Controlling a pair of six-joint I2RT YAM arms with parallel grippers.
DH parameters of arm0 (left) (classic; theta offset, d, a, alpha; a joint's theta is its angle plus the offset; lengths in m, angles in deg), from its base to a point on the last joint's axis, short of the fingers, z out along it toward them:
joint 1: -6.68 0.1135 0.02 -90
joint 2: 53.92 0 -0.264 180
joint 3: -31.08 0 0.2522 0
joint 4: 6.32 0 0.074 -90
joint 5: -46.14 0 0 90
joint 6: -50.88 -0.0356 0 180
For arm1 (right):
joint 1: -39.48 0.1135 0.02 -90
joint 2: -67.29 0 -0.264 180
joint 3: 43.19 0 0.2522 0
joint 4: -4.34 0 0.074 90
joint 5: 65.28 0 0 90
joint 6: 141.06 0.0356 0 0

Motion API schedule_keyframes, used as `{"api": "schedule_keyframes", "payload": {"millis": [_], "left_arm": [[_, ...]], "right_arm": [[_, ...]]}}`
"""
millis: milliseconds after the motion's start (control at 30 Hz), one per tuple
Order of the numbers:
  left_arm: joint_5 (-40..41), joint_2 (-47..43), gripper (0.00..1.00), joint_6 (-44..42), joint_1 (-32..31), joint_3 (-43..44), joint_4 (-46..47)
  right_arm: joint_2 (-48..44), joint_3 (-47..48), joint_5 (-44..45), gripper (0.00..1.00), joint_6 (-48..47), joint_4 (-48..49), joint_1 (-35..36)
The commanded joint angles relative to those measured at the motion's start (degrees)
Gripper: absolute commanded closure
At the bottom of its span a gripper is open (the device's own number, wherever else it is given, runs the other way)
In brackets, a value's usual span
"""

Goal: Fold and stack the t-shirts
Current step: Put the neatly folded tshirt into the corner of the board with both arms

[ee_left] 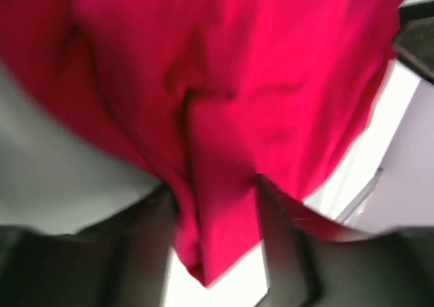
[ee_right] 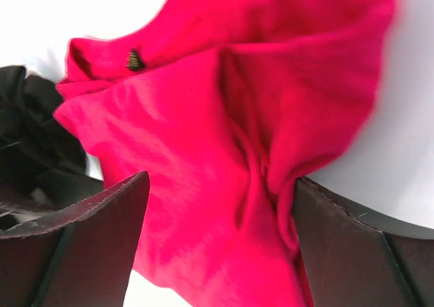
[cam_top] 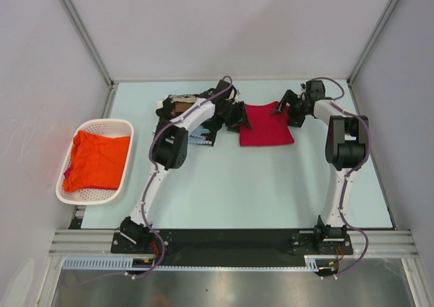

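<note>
- We saw the plain crimson red cloth t-shirt (cam_top: 266, 127) lying mostly flat on the pale blue-green table (cam_top: 230, 185). It lay close to the far edge, about midway between the left and right edges.
- The left gripper (cam_top: 239, 117) sat at the left side of that shirt. In the left wrist view a bunched fold of the red cloth ran down between its dark fingers (ee_left: 146, 253), which were closing in on the fold. We read it as still closing on the fabric, though the picture was blurred.
- The right gripper (cam_top: 288, 110) sat at the shirt's far right corner, where the cloth rose a little toward it.
- In the right wrist view its two dark fingers (ee_right: 88, 246) stood well apart with crumpled red cloth filling the gap and touching both. We could not tell whether they were pinching it or merely straddling it.
- A small dark tag (ee_right: 134, 59) showed on the red cloth in that view.
- A heap of black printed t-shirts (cam_top: 165, 112) lay near the far edge, just left of the red one and partly under the left arm.
- A plain orange t-shirt (cam_top: 98, 159) lay crumpled inside the white perforated plastic basket (cam_top: 102, 123) at the table's left edge, well apart from both grippers.
</note>
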Motion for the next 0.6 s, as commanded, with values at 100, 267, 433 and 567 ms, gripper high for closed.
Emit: {"api": "schedule_keyframes", "payload": {"millis": [100, 267, 433, 567], "left_arm": [[-4.0, 5.6, 0.9, 3.3, -2.6, 4.9, -0.3], [-4.0, 3.8, 1.0, 3.4, -2.5, 4.9, 1.3], [-4.1, -0.9, 1.0, 3.4, -1.9, 5.2, 3.6], [-3.8, -5.3, 1.0, 2.5, -1.2, 5.6, 4.5]], "right_arm": [[4.4, 2.8, -6.9, 0.62, -3.0, -4.3, 3.2], [1.5, 0.9, -6.0, 1.0, -4.3, -7.1, 3.1], [-5.4, -2.6, -1.6, 1.0, -4.7, -6.6, 3.0], [-12.0, -1.9, 4.7, 1.0, -6.1, -6.9, 4.4]]}}
